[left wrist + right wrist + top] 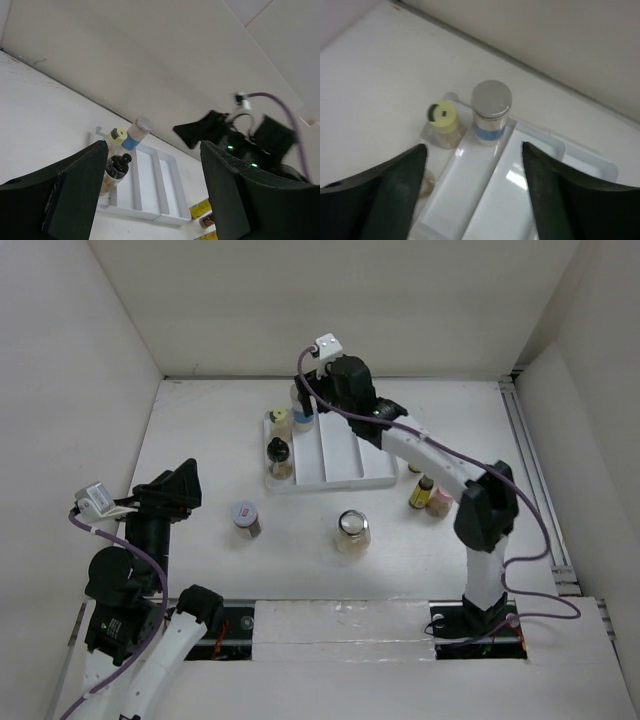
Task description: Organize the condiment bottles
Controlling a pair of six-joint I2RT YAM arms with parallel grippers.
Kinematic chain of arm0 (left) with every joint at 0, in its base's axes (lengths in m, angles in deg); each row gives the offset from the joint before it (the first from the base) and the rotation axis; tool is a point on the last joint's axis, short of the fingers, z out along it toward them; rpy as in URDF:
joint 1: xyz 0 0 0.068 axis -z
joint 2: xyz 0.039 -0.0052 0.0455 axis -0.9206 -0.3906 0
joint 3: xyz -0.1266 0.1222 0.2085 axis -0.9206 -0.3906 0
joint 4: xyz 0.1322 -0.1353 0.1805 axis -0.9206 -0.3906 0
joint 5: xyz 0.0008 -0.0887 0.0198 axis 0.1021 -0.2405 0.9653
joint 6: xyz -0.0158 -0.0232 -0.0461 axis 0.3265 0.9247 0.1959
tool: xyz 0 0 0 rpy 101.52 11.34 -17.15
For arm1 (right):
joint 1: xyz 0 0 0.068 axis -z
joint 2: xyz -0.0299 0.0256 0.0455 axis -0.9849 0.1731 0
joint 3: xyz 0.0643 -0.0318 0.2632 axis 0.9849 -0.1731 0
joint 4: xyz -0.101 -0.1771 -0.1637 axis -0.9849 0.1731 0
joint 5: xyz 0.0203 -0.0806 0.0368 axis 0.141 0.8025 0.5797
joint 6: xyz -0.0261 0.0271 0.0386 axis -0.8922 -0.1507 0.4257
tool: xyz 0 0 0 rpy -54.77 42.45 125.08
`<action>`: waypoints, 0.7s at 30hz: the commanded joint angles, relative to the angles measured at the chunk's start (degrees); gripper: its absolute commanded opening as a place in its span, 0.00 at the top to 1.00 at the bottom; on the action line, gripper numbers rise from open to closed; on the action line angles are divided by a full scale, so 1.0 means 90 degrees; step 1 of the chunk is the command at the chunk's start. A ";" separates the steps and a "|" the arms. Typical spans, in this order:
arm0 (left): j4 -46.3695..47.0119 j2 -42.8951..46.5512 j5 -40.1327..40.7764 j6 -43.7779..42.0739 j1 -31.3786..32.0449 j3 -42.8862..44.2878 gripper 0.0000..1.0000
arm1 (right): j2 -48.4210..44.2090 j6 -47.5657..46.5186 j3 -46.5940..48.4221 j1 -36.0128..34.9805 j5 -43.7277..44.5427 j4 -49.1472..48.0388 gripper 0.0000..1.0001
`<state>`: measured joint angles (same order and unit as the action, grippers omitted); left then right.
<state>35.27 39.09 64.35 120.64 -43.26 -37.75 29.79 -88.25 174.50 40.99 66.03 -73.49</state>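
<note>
A white divided tray (345, 455) holds three bottles at its left end: a yellow-capped one (282, 419), a silver-capped jar with a blue band (302, 418) and a black-capped one (279, 454). My right gripper (335, 390) hovers open and empty above the tray's far end. In its wrist view the silver-capped jar (491, 102) and the yellow-capped bottle (443, 116) stand just beyond the open gripper (474, 150). A pink-capped jar (246, 518) and a larger tan jar (352, 531) stand on the table. My left gripper (184, 486) is open and empty, left of the pink-capped jar.
Small yellow-labelled bottles (423, 492) and a tan one (440, 503) stand right of the tray by the right arm. The left wrist view shows the tray (150, 190), its bottles (119, 165) and the right arm (240, 142). White walls enclose the table.
</note>
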 commanded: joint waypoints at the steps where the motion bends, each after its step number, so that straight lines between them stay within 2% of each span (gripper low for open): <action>1: 0.0307 -0.0060 -0.0046 -0.0075 -0.0021 -0.0033 0.29 | -0.1471 -0.0001 -0.0889 -0.0766 -0.0473 -0.1050 0.28; 2: 0.0307 -0.0060 -0.0046 -0.0075 -0.0021 -0.0033 0.29 | -0.1696 -0.0001 -0.1608 -0.0933 -0.0611 -0.1283 0.55; 3: 0.0307 -0.0060 -0.0046 -0.0075 -0.0021 -0.0033 0.29 | -0.2047 -0.0001 -0.1964 -0.1099 -0.0738 -0.1460 0.60; 5: 0.0307 -0.0060 -0.0046 -0.0075 -0.0021 -0.0033 0.29 | -0.2225 -0.0001 -0.2541 -0.1663 -0.0933 -0.1763 0.60; 6: 0.0307 -0.0060 -0.0046 -0.0075 -0.0021 -0.0033 0.29 | -0.2226 -0.0079 -0.2824 -0.1851 -0.1050 -0.1842 0.46; 8: 0.0307 -0.0060 -0.0046 -0.0075 -0.0021 -0.0033 0.28 | -0.2070 -0.0079 -0.2905 -0.2319 -0.1120 -0.1842 0.26; 9: 0.0307 -0.0060 -0.0046 -0.0075 -0.0021 -0.0033 0.28 | -0.1983 -0.0147 -0.2982 -0.2447 -0.1207 -0.1707 0.11; 10: 0.0307 -0.0060 0.0012 -0.0075 -0.0021 -0.0033 0.27 | -0.1769 -0.0148 -0.2983 -0.2545 -0.1208 -0.1706 0.06; 12: 0.0307 -0.0060 0.0012 -0.0075 -0.0021 -0.0033 0.26 | -0.1505 -0.0148 -0.2983 -0.2692 -0.1208 -0.1638 0.00; 21: 0.0307 -0.0002 0.0012 -0.0075 -0.0021 -0.0033 0.24 | 0.0156 -0.0206 -0.1998 -0.2810 -0.1315 -0.1140 0.00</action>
<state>35.29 39.11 64.38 120.57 -43.26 -37.73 30.68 -89.43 150.31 15.94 54.84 -83.11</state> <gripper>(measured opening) 0.753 0.998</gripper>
